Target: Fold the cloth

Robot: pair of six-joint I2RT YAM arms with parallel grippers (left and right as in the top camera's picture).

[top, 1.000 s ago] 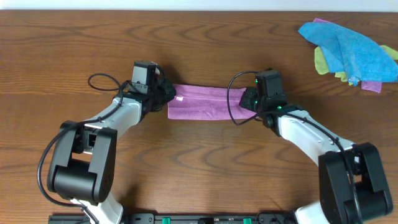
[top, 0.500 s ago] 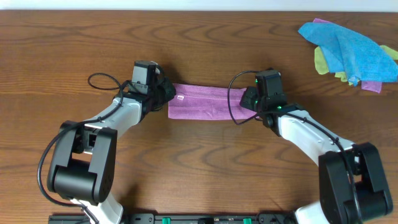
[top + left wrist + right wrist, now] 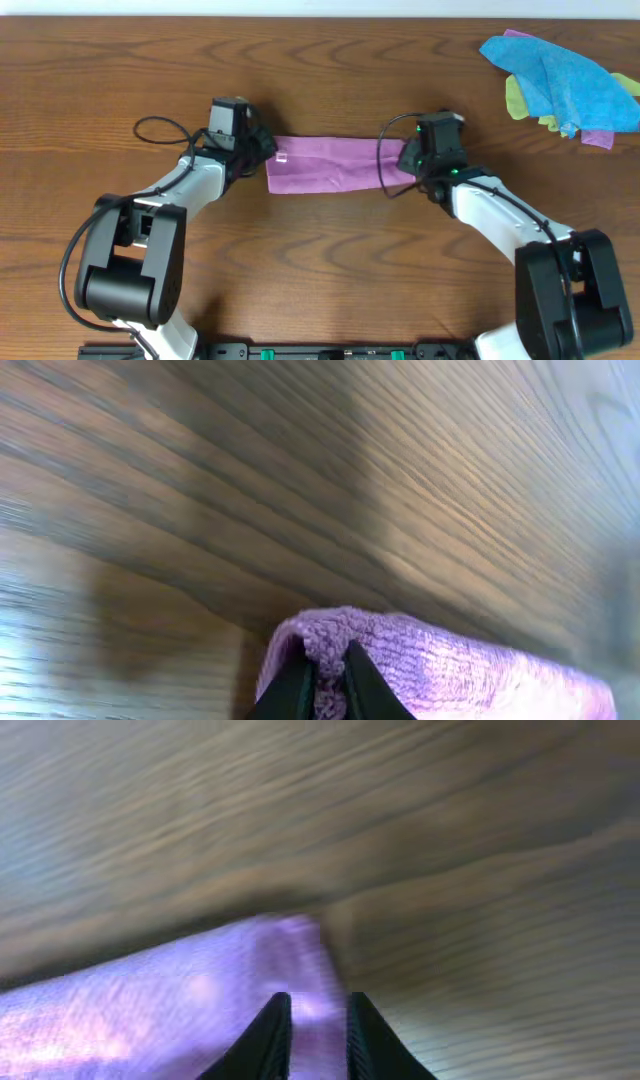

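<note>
The lilac cloth (image 3: 328, 164) lies folded into a narrow strip across the middle of the wooden table, stretched between both grippers. My left gripper (image 3: 266, 152) is just opening at the strip's left end; the left wrist view shows its black fingers (image 3: 325, 672) around a fold of the cloth (image 3: 440, 665). My right gripper (image 3: 400, 158) is opening at the right end; in the right wrist view its fingers (image 3: 312, 1025) are at the cloth (image 3: 150, 1005). The strip sags slightly and looks lifted a little at both ends.
A pile of other cloths, bright blue (image 3: 560, 70) on top with yellow-green (image 3: 516, 98) and purple edges showing, lies at the back right corner. Black cables loop beside each wrist. Bare wood surrounds the strip.
Both grippers have moved slightly apart, pulling the strip longer and tauter. Both wrist views are motion-blurred.
</note>
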